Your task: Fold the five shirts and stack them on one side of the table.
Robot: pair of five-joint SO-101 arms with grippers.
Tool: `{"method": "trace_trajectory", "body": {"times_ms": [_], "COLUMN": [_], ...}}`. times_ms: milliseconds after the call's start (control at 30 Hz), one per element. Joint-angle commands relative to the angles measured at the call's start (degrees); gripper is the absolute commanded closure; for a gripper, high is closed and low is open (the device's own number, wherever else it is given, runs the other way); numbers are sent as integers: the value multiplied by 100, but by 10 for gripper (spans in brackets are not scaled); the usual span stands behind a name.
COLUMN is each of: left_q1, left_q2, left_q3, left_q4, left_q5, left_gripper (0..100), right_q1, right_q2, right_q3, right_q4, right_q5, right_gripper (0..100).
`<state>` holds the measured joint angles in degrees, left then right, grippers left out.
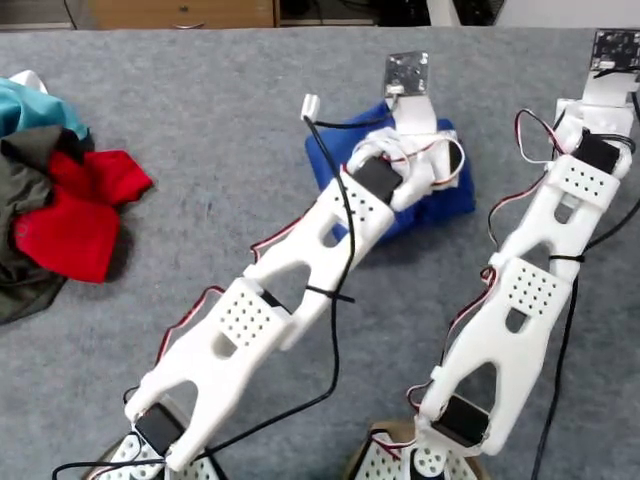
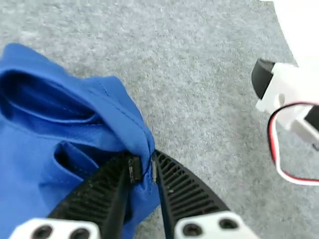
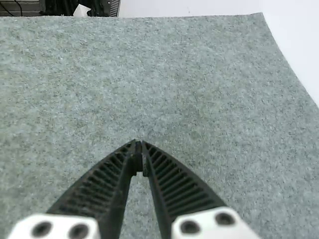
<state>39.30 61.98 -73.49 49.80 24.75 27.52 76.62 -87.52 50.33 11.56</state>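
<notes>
**High view.** The grey felt table (image 1: 200,120) is carrying two groups of cloth. A blue shirt (image 1: 452,196) is lying as a compact bundle at the far middle of the table, a little right of centre. A loose pile of shirts (image 1: 40,190) is sitting at the left edge, well apart from it. A red shirt (image 1: 70,225) is spreading across the pile's right side, a teal shirt (image 1: 35,108) is lying at its far end, and a dark grey shirt (image 1: 20,275) is trailing toward the near side. The left arm (image 1: 330,225) is stretching from the near edge diagonally to the blue shirt and its wrist is covering the bundle's middle. The right arm (image 1: 530,290) is extending along the right side toward the far right corner. A wooden cabinet (image 1: 180,12) is standing beyond the far edge.

**Left wrist view.** The left gripper (image 2: 143,169) is clamping a folded edge of the blue shirt — the cloth is passing between the two black ribbed fingertips. The rest of the shirt is resting on the felt, with open folds showing. Part of the right arm (white shell, red and white wires) is showing nearby.

**Right wrist view.** The right gripper (image 3: 138,149) is pointing at bare felt with its tips pressed together — nothing is lying between them. The table's right edge is running close by.
</notes>
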Motion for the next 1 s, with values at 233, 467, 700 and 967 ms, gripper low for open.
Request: {"method": "trace_trajectory", "body": {"times_ms": [233, 467, 700, 967], "left_q1": [97, 44, -589, -2189], "left_q2": [13, -40, -435, -743], "left_q3": [-396, -387, -404, -343], "left_q4": [-255, -229, -193, 1996], "left_q5": [-149, 176, 211, 211], "left_gripper": [974, 837, 841, 981], "right_q1": [84, 84, 75, -31], "right_q2": [-22, -22, -22, -40], "right_q3": [-92, -92, -92, -84], "right_q4": [-123, -105, -79, 97], "right_q5": [-44, -44, -18, -9], "right_gripper": [995, 995, 995, 995]}}
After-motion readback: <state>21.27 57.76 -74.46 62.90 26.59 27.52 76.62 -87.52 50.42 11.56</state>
